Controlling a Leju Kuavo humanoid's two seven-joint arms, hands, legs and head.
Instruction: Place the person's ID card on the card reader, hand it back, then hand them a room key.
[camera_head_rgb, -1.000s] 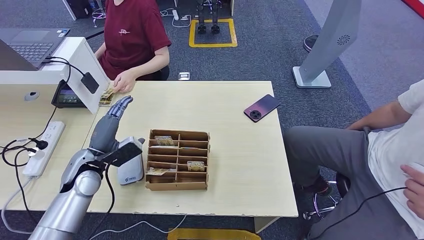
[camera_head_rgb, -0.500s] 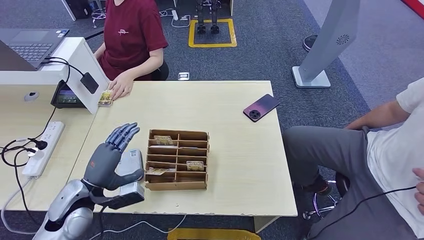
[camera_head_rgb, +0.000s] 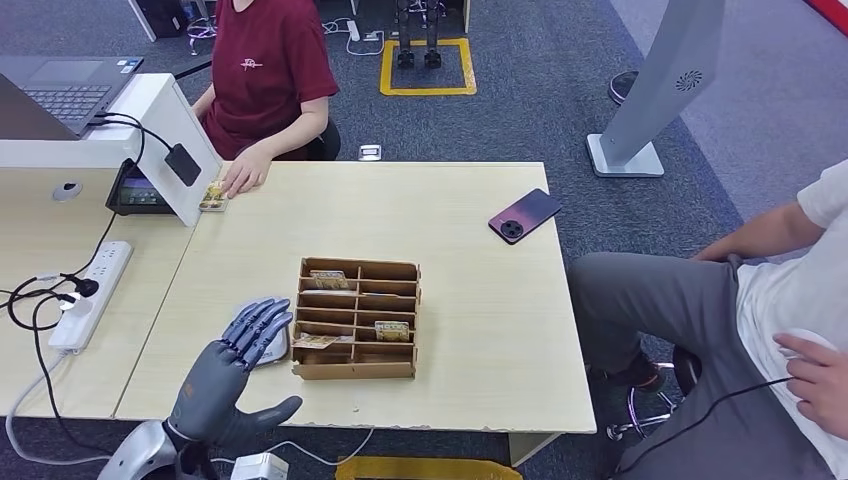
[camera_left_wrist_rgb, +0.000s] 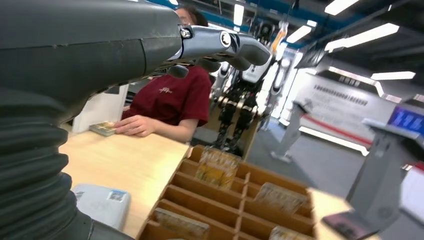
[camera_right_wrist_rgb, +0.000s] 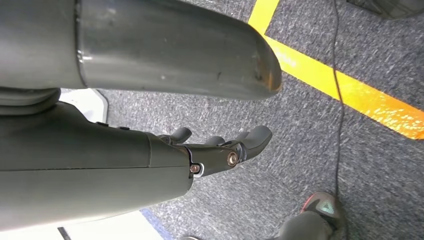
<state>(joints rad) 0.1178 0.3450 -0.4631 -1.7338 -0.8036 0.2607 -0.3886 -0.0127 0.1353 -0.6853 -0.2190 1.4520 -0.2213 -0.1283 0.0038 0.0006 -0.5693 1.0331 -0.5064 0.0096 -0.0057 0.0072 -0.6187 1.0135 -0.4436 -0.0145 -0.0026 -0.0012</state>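
At the near-left corner of the table (camera_head_rgb: 470, 390), from the head view, I see my left hand (camera_head_rgb: 232, 372) raised with its fingers spread wide and nothing in them. The arm behind it is cut off by the picture's lower edge. The hand covers most of the card reader (camera_head_rgb: 277, 345), so just a pale sliver shows beside the cardboard organizer (camera_head_rgb: 357, 318). The left wrist view shows what the head view hides: the reader's grey-white top with a small label, lying on the wood next to the organizer's wall.

Up at the far-left edge, the ID card (camera_head_rgb: 212, 197) lies flat on the table, touching the fingertips of the person in the red shirt (camera_head_rgb: 268, 70), whose hand (camera_head_rgb: 243, 177) rests just beside it. Its print is too small for me to read. The wrist view shows the same card under that hand, blurred.

Cards, presumably room keys (camera_head_rgb: 392, 331), sit in several organizer compartments; I cannot make out their faces.

The right wrist view looks at grey carpet (camera_right_wrist_rgb: 310, 125) with a yellow line (camera_right_wrist_rgb: 345, 90); my right hand (camera_right_wrist_rgb: 220, 150) hangs there, fingers loosely extended and holding nothing.

A phone (camera_head_rgb: 524, 215) lies toward the table's far-right side.
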